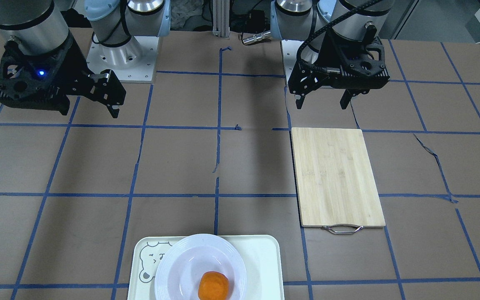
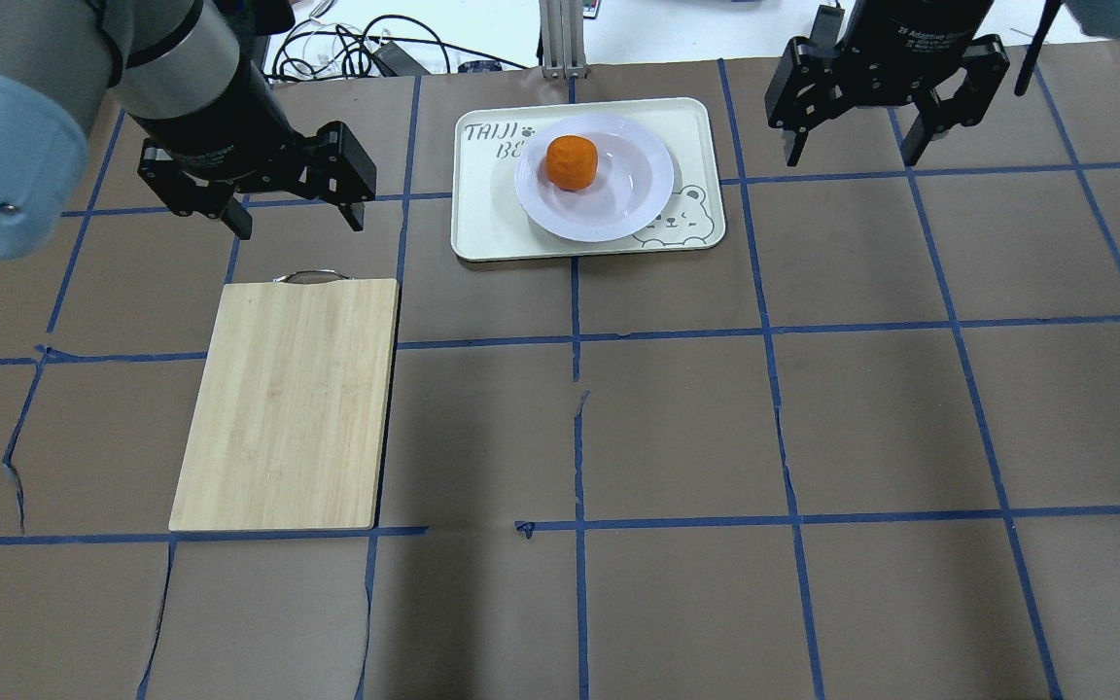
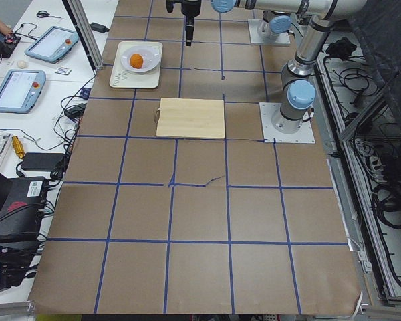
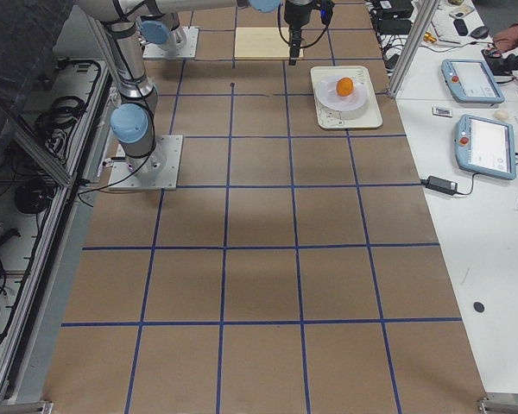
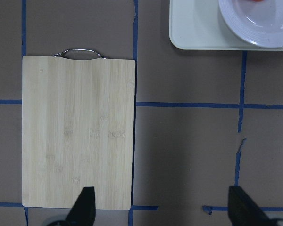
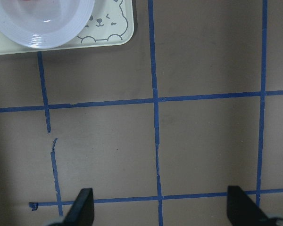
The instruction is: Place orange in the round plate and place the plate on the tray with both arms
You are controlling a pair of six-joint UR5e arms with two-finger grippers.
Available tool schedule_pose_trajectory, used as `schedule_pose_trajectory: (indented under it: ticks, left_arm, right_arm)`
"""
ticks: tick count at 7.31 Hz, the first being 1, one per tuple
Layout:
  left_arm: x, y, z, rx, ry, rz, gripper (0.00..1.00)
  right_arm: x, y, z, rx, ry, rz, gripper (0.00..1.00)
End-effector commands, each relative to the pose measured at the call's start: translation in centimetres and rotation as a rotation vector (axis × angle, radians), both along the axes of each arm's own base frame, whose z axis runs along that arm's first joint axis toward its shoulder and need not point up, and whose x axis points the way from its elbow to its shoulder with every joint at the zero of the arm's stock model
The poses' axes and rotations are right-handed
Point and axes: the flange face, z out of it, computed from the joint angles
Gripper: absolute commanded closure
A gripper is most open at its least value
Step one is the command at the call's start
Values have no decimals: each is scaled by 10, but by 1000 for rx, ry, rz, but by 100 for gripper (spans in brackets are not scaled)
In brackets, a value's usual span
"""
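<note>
The orange (image 2: 572, 162) lies in the white round plate (image 2: 630, 185), left of its centre in the overhead view. The plate rests on the cream tray (image 2: 488, 216) with the bear face, at the table's far edge; the front-facing view shows the same orange (image 1: 213, 286), plate (image 1: 190, 260) and tray (image 1: 266, 258). My left gripper (image 2: 300, 226) hangs open above the table, left of the tray, holding nothing. My right gripper (image 2: 853, 156) hangs open to the tray's right, also holding nothing. Each wrist view catches only a corner of the tray (image 5: 193, 28) (image 6: 120, 28).
A bamboo cutting board (image 2: 288, 403) with a metal handle lies on the left half of the table, just below my left gripper. Brown paper with blue tape lines covers the table. An aluminium post (image 2: 560, 39) and cables stand behind the tray.
</note>
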Motion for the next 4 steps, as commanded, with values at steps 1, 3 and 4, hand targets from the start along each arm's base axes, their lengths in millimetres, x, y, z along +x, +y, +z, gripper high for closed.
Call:
schedule_pose_trajectory:
  ticks: [1,3,4]
  left_arm:
    - [0,1,1,-2,-4,-1,0]
    - [0,0,0,0,0,0,0]
    - [0,0,0,0,0,0,0]
  right_arm:
    - [0,0,-3,5,0,1,0]
    - [0,3,-18,31,-1,3,0]
    - [-1,3,-20,37,1,1,0]
